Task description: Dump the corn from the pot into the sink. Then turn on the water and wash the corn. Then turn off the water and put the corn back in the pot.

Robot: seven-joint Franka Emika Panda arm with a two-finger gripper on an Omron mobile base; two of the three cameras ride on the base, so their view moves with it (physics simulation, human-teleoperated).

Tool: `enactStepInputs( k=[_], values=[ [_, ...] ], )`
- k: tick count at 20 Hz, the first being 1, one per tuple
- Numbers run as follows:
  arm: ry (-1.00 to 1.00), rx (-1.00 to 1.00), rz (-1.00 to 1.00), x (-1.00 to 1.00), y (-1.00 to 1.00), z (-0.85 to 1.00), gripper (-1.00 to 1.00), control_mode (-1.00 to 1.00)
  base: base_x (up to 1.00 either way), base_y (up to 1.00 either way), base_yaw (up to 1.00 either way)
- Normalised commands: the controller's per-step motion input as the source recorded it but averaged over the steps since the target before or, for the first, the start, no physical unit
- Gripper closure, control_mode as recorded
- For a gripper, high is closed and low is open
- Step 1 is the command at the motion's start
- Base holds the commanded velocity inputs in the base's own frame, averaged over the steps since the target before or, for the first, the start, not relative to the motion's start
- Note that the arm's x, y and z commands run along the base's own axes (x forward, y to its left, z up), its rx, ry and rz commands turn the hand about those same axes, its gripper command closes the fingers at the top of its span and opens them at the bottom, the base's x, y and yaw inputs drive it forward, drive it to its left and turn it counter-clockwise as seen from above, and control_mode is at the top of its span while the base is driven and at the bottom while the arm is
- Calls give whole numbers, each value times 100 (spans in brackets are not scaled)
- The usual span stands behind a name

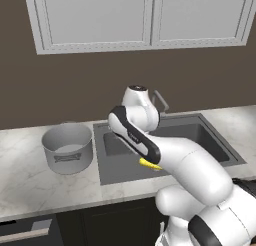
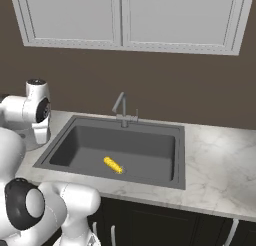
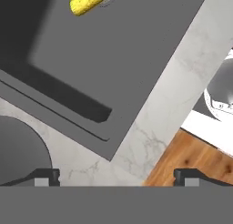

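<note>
Corn (image 2: 113,165) lies on the floor of the sink (image 2: 150,152), loose and touching nothing else, a little left of the frame's centre in the right base view. In the left base view just a yellow end of it (image 1: 149,163) shows below the arm's forearm, near the middle of the frame. In the hand view it (image 3: 90,1) sits at the top edge, left of centre, beside the round drain, which is mostly cut off by the frame.

The sink is set into a marble surface (image 2: 220,150). A grey faucet (image 2: 121,110) rises at the basin's back rim, upper middle of the right base view. The pot (image 1: 68,147) stands upright on the surface at the left of the left base view, just beside the sink's left rim and apart from the corn. Its inside looks bare, with a dark grey handle on its outer wall.

The hand (image 3: 116,176) shows as two dark fingertips at the bottom of the hand view, far apart and with nothing between them. It looks down on the sink's corner, a strip of the surface, and wooden floor (image 3: 191,159) at lower right. A grey curved shape fills the lower left corner; what it is cannot be told.

White cabinets (image 1: 145,17) hang on the brown wall across the top of both base views.
</note>
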Motion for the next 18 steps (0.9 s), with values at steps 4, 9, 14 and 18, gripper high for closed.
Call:
enactStepInputs(
  k=[4, 9, 14, 18],
  values=[
    [0, -22, 16, 0, -28, 7, -100, -100, 0, 0, 0],
    [-2, -15, 18, 0, -32, 6, -100, -100, 0, 0, 0],
    [-7, -4, 22, 7, -32, 5, -100, -100, 0, 0, 0],
    [-20, 0, 29, 9, -21, 0, -100, -100, 0, 0, 0]
  ],
)
